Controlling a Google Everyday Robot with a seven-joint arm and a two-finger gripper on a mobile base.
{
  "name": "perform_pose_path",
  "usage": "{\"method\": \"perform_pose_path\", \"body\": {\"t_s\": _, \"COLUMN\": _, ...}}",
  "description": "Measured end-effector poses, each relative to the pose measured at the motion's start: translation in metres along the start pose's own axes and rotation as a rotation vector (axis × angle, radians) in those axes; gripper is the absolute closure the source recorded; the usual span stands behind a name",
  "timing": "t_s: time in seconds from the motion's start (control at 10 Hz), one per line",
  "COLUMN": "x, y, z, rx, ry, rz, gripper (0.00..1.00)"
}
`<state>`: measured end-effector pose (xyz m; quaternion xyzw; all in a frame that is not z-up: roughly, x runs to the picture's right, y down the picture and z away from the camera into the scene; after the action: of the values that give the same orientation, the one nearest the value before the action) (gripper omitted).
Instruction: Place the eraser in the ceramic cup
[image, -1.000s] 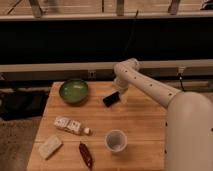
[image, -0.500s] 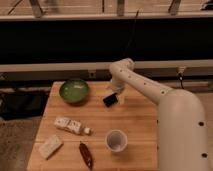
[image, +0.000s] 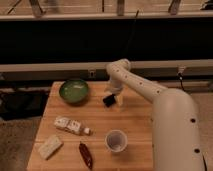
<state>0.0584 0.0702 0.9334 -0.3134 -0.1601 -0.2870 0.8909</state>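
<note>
The small white ceramic cup (image: 116, 141) stands empty on the wooden surface (image: 137, 125), well apart from the hand (image: 114, 101), on its near side. Over the past second the arm has swung slightly left and the hand has barely shifted. The flat black eraser (image: 108, 100) sits tilted at the hand's tip. The hand is open and not gripping it, and the carry to the cup likely remains.

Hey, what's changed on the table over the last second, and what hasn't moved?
The arm swung slightly toward the green bowl. The gripper, over the table's far side, went with it, but the eraser at its tip stayed put. Nothing was visibly let go. The ceramic cup, the bowl and the pale block stayed put.
</note>
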Motion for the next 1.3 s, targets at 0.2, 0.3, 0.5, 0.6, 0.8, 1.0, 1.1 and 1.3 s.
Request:
{"method": "perform_pose_path", "body": {"t_s": 0.2, "x": -0.001, "y": 0.002, "z": 0.003, "rx": -0.010, "ry": -0.006, "rz": -0.009, "gripper": 0.20}}
{"method": "perform_pose_path", "body": {"t_s": 0.3, "x": -0.002, "y": 0.002, "z": 0.006, "rx": -0.014, "ry": -0.010, "rz": -0.020, "gripper": 0.20}}
{"method": "perform_pose_path", "body": {"t_s": 0.5, "x": -0.004, "y": 0.003, "z": 0.010, "rx": -0.018, "ry": -0.013, "rz": -0.035, "gripper": 0.20}}
{"method": "perform_pose_path", "body": {"t_s": 0.6, "x": -0.004, "y": 0.003, "z": 0.012, "rx": -0.016, "ry": -0.014, "rz": -0.039, "gripper": 0.20}}
{"method": "perform_pose_path", "body": {"t_s": 0.8, "x": -0.005, "y": 0.003, "z": 0.016, "rx": -0.017, "ry": -0.018, "rz": -0.045, "gripper": 0.20}}
{"method": "perform_pose_path", "body": {"t_s": 1.0, "x": -0.005, "y": 0.004, "z": 0.019, "rx": -0.019, "ry": -0.021, "rz": -0.049, "gripper": 0.20}}
{"method": "perform_pose_path", "body": {"t_s": 1.1, "x": -0.006, "y": 0.004, "z": 0.020, "rx": -0.018, "ry": -0.022, "rz": -0.050, "gripper": 0.20}}
{"method": "perform_pose_path", "body": {"t_s": 1.3, "x": -0.006, "y": 0.004, "z": 0.022, "rx": -0.019, "ry": -0.023, "rz": -0.052, "gripper": 0.24}}
